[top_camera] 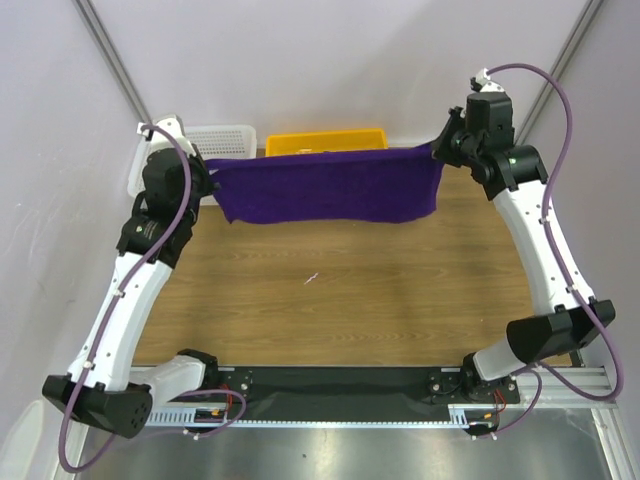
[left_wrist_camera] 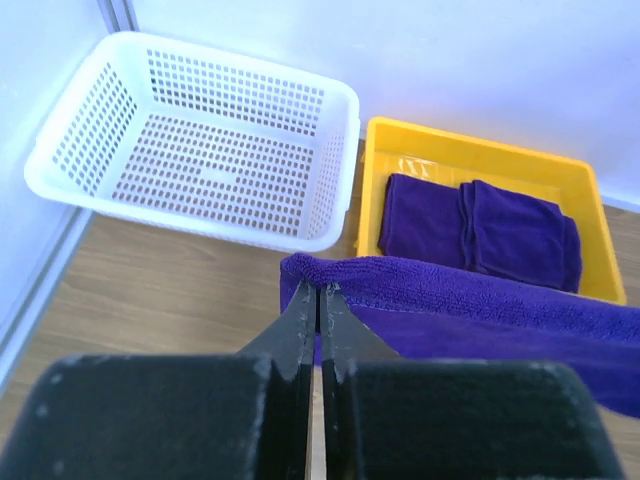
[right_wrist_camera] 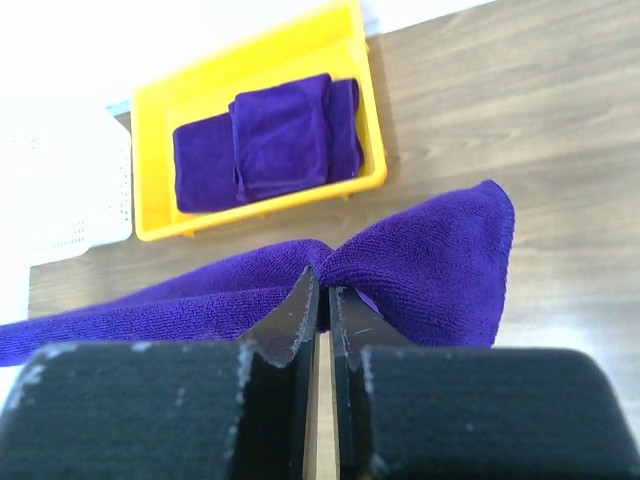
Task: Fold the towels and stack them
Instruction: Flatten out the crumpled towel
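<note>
A deep purple towel hangs stretched in the air between my two grippers, above the far part of the table. My left gripper is shut on its left corner; in the left wrist view the gripper pinches the towel's edge. My right gripper is shut on the right corner; in the right wrist view the gripper pinches the cloth. Folded purple towels lie in the yellow tray, also seen in the right wrist view.
A white perforated basket stands at the far left beside the yellow tray. Wooden tabletop lies below the hanging towel. Purple-grey walls close in the far side and both sides.
</note>
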Robot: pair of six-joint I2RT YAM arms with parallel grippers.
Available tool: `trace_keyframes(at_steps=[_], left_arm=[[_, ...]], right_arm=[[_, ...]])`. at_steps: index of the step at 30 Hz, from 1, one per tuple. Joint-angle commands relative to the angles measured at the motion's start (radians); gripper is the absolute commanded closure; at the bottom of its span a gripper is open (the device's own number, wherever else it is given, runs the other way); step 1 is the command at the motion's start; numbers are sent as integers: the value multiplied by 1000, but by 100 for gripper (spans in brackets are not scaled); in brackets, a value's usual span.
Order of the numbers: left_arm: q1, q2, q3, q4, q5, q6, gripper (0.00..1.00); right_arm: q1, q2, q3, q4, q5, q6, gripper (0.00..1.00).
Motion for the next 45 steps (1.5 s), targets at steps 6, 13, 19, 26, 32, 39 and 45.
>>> trace_keyframes(at_steps=[6, 13, 19, 26, 32, 39, 45], left_arm=[[29, -61, -73, 74, 22, 76, 100], [27, -191, -331, -64, 106, -57, 100], [27, -253, -461, -213, 246, -190, 100], [27, -297, -515, -340, 384, -220, 100], [27, -294, -518, -497, 502, -245, 93], [27, -337, -394, -652, 450, -265, 7], [27, -224, -323, -582, 395, -275, 1]], right_arm=[[-19, -55, -139, 45, 49, -74, 100], [-25, -304, -613, 36, 52, 14, 100], [-30, -424, -871, -16, -37, 137, 100], [-30, -442, -973, -124, -83, 254, 100], [-30, -497, -1019, -207, -126, 291, 89], [-28, -510, -945, -369, -161, 306, 38], [-30, -412, -841, -264, -143, 288, 31]])
